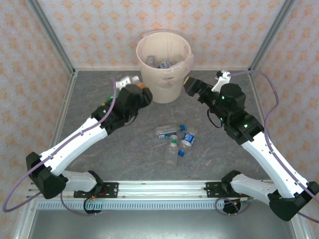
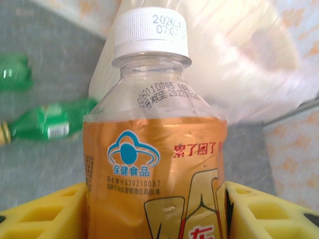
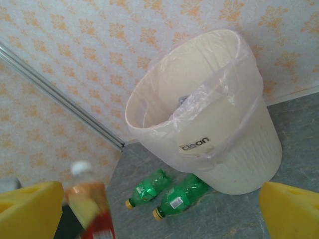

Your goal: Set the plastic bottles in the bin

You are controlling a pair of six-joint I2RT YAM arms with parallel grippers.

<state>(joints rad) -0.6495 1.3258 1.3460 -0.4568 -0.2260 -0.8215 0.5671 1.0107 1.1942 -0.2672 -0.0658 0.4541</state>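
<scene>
The left end effector [image 1: 133,89] clasps an orange-labelled bottle [image 2: 154,149], cap pointing ahead, the bin [image 1: 164,79] just beside at 1 o'clock, while the right end effector [image 1: 192,85] gapes empty at the bin's 4 o'clock.

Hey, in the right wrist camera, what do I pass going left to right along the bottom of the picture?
Yellow finger → orange-labelled bottle → green bottle → second green bottle → other yellow finger.
</scene>
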